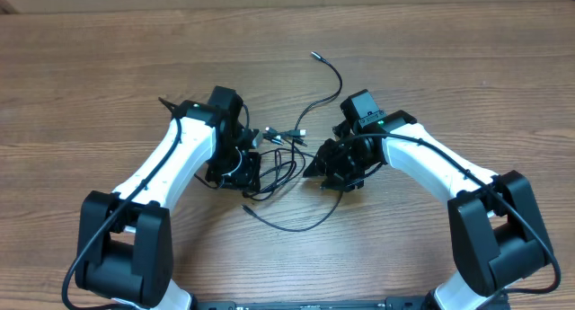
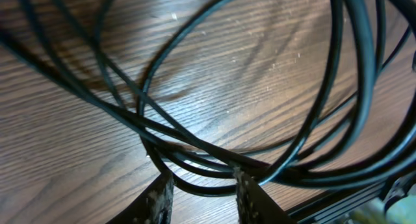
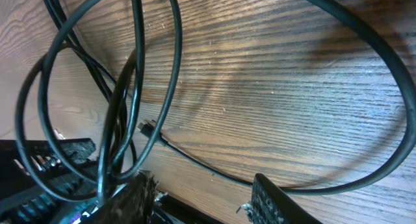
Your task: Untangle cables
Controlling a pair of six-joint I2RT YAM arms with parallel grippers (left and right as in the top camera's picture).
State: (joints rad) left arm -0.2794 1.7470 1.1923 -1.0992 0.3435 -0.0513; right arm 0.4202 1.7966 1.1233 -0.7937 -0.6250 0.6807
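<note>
1. Cables [image 1: 274,166]: a loose tangle at mid-table, between the 2 grippers. Several loops overlap & cross, so they are not yet untangled.
2. Progress (judged): early. One strand w/ a plug end [image 1: 314,55] lies free on the far side, and one tail [image 1: 292,227] curves out on the near side. The core clump remains to be separated.
3. Orientation: the clump has no single heading. Overall long axis runs approx. far-to-near, from plug end to tail. The plug end points away from the robot, slightly to its left.
4. Left gripper [image 2: 201,183]: at the clump's left edge, jaws partly apart. Strands cross the gap at the tips, and no pinch is visible.
5. Right gripper [image 3: 203,184]: at the clump's right edge, jaws well apart. Strands pass beside one finger, w/ nothing clamped between.
6. Table [image 1: 108,67]: wood-grain surface bearing all of the above.
</note>
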